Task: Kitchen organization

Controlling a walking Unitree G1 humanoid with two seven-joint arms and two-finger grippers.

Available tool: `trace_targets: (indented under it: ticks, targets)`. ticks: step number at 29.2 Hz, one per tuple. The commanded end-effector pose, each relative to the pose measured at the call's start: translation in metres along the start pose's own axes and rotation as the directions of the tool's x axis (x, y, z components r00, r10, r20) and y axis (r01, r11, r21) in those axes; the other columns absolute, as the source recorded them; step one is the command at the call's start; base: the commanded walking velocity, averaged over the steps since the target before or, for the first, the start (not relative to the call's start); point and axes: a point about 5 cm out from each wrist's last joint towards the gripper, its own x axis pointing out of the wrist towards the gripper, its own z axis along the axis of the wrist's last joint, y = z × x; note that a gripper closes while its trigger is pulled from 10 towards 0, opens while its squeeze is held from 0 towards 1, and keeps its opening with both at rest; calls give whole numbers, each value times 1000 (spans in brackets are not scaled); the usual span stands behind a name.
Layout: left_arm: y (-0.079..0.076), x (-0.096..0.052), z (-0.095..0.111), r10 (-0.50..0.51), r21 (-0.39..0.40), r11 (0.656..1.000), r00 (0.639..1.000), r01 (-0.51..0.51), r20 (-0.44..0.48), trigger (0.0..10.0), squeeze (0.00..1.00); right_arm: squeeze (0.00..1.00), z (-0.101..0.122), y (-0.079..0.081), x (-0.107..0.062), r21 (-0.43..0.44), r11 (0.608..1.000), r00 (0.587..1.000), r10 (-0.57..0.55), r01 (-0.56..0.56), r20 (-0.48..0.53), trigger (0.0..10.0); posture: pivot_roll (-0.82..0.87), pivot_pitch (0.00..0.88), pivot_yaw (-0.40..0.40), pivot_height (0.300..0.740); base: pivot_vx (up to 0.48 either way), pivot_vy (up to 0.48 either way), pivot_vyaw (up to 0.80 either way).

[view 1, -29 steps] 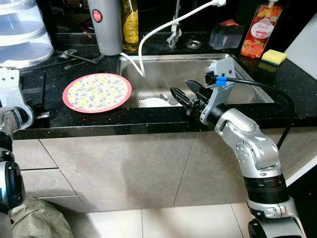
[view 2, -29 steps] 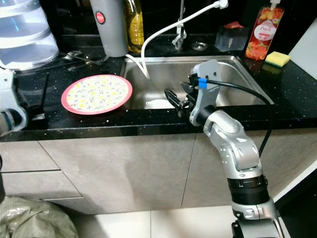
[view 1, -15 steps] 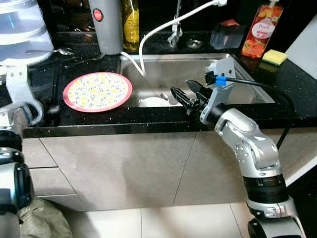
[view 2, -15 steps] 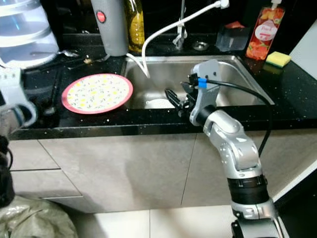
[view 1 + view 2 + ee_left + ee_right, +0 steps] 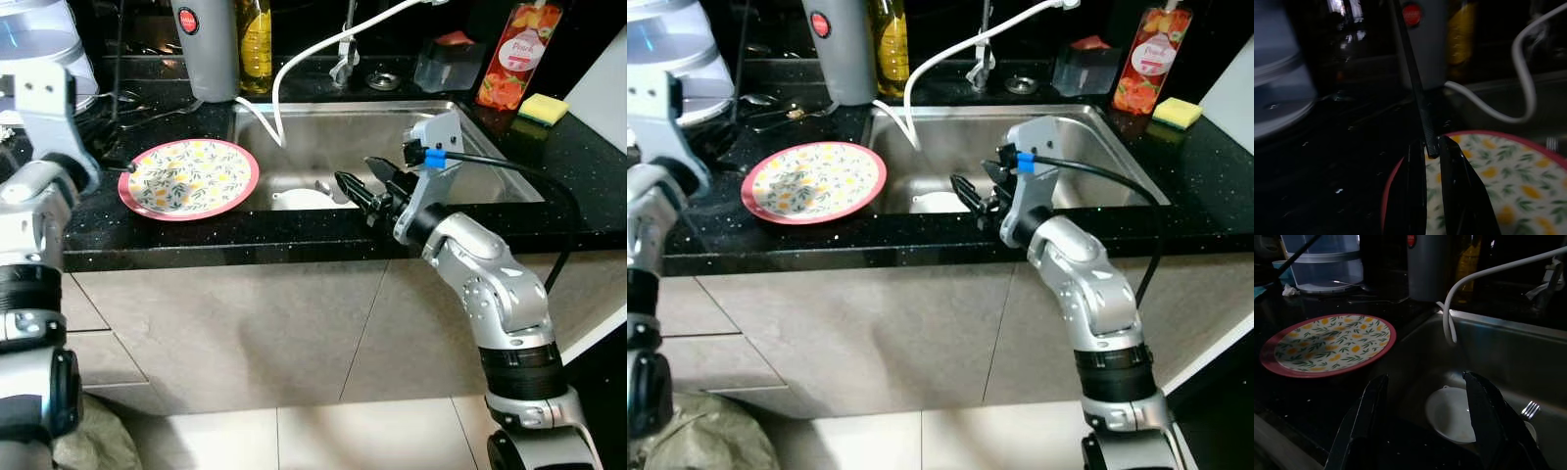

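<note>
Left tool (image 5: 1431,147) risen from table (image 5: 294,230) edge, now pinching thin black utensil (image 5: 1414,73) above floral plate (image 5: 189,178) rim; pickup done, placing next. Right tool (image 5: 1425,411) unmoved, fingers spread, over sink (image 5: 490,147) above white bowl (image 5: 1452,413).

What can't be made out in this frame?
- What the thin black stick in the left pincer is: left wrist view is dark, its top cut off.
- White dish and fork in the sink: partly hidden behind the right pincer fingers.
</note>
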Motion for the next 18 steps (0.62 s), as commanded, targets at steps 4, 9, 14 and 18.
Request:
trace_targets:
  ticks: [4,9,14,18]
  targets:
    - [-68,-5,-9,-295,38,955,956,294,6,10000,0,0,10,-8,4,35,997,995,-71,68,77,10000,89,2,-12,740,0,0,0]
    - [-132,-31,-13,-590,94,805,807,585,32,10000,0,0,21,-9,4,127,991,986,-67,47,156,10000,86,0,-10,740,0,0,0]
    - [-167,-61,0,-778,-17,613,607,790,163,10000,0,0,41,4,-5,256,952,952,87,-167,295,10000,78,0,-12,740,0,0,0]
    - [-172,-72,13,-799,-68,544,541,837,264,10000,0,0,48,11,-14,350,885,916,172,-305,362,10000,73,0,-7,740,0,0,0]
